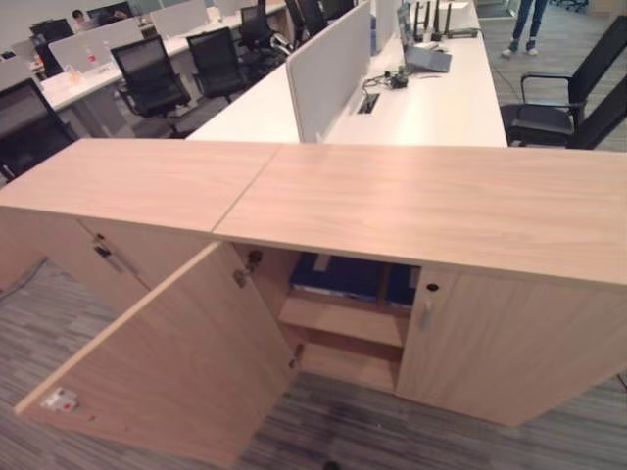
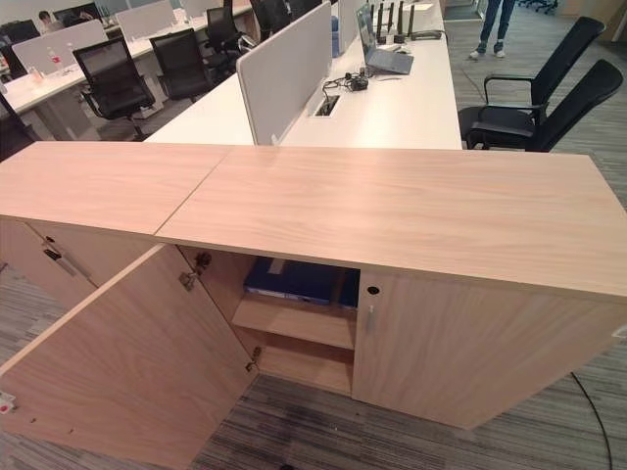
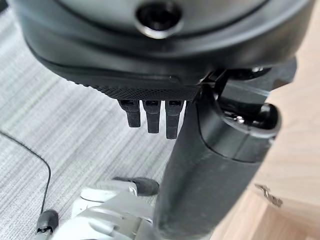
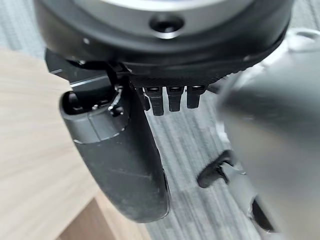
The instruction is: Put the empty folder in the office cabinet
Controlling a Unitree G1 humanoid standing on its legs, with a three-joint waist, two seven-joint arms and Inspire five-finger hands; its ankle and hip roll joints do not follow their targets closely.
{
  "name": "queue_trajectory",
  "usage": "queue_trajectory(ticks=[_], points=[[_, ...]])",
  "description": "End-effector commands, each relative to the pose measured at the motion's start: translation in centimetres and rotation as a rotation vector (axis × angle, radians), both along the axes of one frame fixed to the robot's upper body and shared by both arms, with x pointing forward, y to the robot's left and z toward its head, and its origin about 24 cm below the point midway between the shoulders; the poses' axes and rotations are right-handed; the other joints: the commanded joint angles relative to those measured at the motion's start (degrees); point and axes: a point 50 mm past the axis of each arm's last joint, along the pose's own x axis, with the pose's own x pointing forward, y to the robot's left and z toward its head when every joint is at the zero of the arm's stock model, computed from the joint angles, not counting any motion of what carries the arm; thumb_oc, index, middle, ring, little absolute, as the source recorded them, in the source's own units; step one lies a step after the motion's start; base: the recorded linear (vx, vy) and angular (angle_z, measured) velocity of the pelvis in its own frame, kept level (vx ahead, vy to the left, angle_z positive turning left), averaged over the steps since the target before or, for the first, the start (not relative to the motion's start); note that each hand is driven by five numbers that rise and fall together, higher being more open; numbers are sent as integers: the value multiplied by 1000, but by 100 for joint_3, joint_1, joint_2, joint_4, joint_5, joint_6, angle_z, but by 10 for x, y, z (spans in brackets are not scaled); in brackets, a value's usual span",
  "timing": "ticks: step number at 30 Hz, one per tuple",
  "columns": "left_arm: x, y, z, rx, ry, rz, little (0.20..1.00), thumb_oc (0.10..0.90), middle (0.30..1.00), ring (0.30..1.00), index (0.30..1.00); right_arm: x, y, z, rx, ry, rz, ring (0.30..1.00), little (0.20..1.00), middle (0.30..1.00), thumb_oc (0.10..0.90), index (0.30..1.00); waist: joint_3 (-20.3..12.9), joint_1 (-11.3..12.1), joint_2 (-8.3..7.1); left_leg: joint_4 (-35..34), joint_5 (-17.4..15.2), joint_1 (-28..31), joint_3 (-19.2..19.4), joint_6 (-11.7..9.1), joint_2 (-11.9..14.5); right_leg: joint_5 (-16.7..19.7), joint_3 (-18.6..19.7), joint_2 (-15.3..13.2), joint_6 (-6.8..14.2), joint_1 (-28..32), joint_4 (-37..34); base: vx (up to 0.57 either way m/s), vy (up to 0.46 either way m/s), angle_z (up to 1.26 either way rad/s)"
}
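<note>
Below us, we see the office cabinet with its left door swung wide toward us and its right door closed. Inside the open compartment, a blue folder lies flat on the upper shelf, just under the cabinet's top; beside it on the right we make out more blue, partly hidden by the closed door. A lower shelf sits beneath.

Our left hand hangs over the grey carpet beside a wooden panel, fingers pointing straight down and relaxed, thumb extended, holding nothing. Our right hand hangs likewise, fingers loose and straight, thumb out, nothing in it, with wood next to it.

Beyond the cabinet we see a long white surface with a divider screen, black chairs and a person's legs in the distance.
</note>
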Motion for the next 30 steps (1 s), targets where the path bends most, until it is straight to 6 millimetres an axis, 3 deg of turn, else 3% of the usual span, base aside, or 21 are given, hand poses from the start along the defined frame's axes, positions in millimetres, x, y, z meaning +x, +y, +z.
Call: queue_trajectory(ticks=[1, 7, 15, 17, 18, 20, 23, 26, 27, 28, 30], points=[[11, 2, 1, 2, -16, -6, 900, 800, 900, 900, 900, -5, -3, 0, -11, 11, -81, 900, 900, 900, 800, 900, -11, 60, -87, -14, -26, 70, 106, -953, 676, 561, 150, -7, 321, -575, -862, -37, 172, 51], [-13, 12, 2, 20, 44, 44, 900, 800, 900, 900, 900, -14, -3, 0, -19, 31, -94, 900, 900, 900, 800, 900, -133, 295, -130, -14, -105, -52, -244, -811, 322, 751, -212, -269, 529, -474, -823, -17, 114, 48], [-22, 12, 2, 22, 70, 34, 900, 800, 900, 900, 900, -2, -3, 1, -25, -9, -82, 900, 900, 900, 800, 900, -150, 435, -128, -14, -163, -32, -363, -655, 130, 866, -100, -486, 649, -569, -760, -2, 74, 18], [-16, 10, 1, 32, 56, -12, 900, 800, 900, 900, 900, 3, -5, 2, -31, -33, -80, 900, 900, 900, 800, 900, -60, 163, -99, -14, -213, -28, -613, -638, 70, 757, 1233, -583, 694, -841, -499, 19, -43, 17], [-12, 11, 2, 47, 46, -27, 900, 800, 900, 900, 900, 5, -7, 2, -34, -39, -75, 900, 900, 900, 800, 900, -3, -7, -107, -14, -208, -13, -750, -634, 76, 465, 2268, -445, 596, -1035, -310, 26, -99, 50], [-5, 20, 4, 75, 17, -21, 900, 800, 900, 900, 900, -2, -6, 1, -37, -14, -112, 900, 900, 900, 800, 900, 129, -97, -157, -14, -120, 45, -887, -611, 122, 178, 3487, -81, 520, -1019, -358, -23, -206, 112], [3, 33, 8, 108, -14, -22, 900, 800, 900, 900, 900, 2, -4, 1, -30, -22, -90, 900, 900, 900, 800, 900, 175, -100, -179, -14, 173, -161, -1119, -853, 458, -4, 3553, 322, 383, -993, -557, -89, -394, 101], [18, 46, 14, 141, -72, -8, 900, 800, 900, 900, 900, 4, -17, 5, -68, -22, -63, 900, 900, 900, 800, 900, 343, -52, -126, -9, 413, -287, -1312, -1044, 705, -203, 3402, 587, 219, -943, -488, -132, -270, 19], [43, 54, 20, 168, -157, 0, 900, 800, 900, 900, 900, 8, -30, 10, -112, -36, -65, 900, 900, 900, 800, 900, 508, -72, -88, 54, 619, -478, -1178, -1129, 855, -276, 3175, 597, 139, -986, -318, -187, -168, 13], [43, 54, 20, 168, -157, 0, 900, 800, 900, 900, 900, 8, -30, 10, -112, -36, -65, 900, 900, 900, 800, 900, 511, -76, -88, 54, 621, -479, -1182, -1130, 854, -281, 3171, 595, 139, -987, -311, -127, -134, 56], [62, 58, 26, 179, -230, 5, 900, 800, 900, 900, 900, 12, -41, 14, -142, -45, -64, 900, 900, 900, 800, 900, 584, -200, -134, 207, 490, -300, -564, -1062, 1090, -411, 3060, 514, 90, -995, -107, -76, -58, 74]])
